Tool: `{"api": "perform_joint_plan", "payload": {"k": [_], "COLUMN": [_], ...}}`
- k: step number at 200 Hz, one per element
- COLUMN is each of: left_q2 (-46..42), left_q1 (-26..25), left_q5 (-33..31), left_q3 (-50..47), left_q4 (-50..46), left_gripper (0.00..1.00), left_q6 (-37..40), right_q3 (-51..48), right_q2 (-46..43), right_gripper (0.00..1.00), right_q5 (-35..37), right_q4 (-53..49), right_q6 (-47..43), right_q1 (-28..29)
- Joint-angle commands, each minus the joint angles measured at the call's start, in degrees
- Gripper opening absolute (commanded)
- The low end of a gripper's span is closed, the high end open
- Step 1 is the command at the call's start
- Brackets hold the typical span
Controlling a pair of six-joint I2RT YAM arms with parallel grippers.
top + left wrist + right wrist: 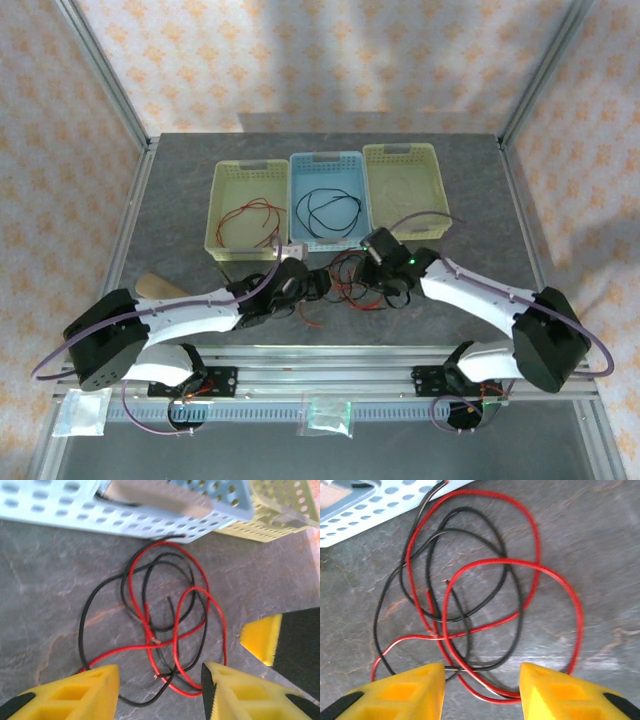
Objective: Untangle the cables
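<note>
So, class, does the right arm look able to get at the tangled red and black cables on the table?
Probably yes: its tool hovers right over the tangle, jaws apart, nothing in the way.

No writing, number, brand or sign is legible on the cables (475,629), the baskets (324,158) or the table (180,200).

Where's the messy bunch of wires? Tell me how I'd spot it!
On the grey table, find the blue basket, the middle one in the row at the back. Right in front of it, on the bare tabletop, lies the tangle of cables. The red wire and the black wire inside baskets lie alone; this bunch is red and black loops mixed together.
</note>
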Motion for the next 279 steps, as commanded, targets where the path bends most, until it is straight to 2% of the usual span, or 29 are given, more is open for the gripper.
{"api": "perform_joint_plan", "payload": {"k": [1, 72, 188, 279], "left_q2": [1.12, 4.18, 4.74, 6.09], "left_q1": [-0.64, -0.66, -0.77, -0.67], "left_q5": [0.98, 1.05, 0.54, 0.63], "left_q3": [-2.64, -4.17, -4.0, -1.71], "left_q4": [10.59, 14.97, 14.73, 13.63], "left_gripper": [0.46, 0.31, 0.3, 0.3], "left_q6": [-5.69, -6.75, -6.25, -5.28], "right_q3": [-1.11, 1.93, 5.5, 4.38], "right_q2": [2.17, 9.63, 17.15, 14.43], "right_gripper": [0.4, 0.31, 0.24, 0.08], "right_q5": [4.56, 9.54, 11.79, 11.69], "right_q4": [7.11, 11.34, 11.53, 12.54], "right_q6": [5.87, 7.21, 6.92, 6.53], "right_q1": [2.57, 4.14, 3.65, 3.13]}}
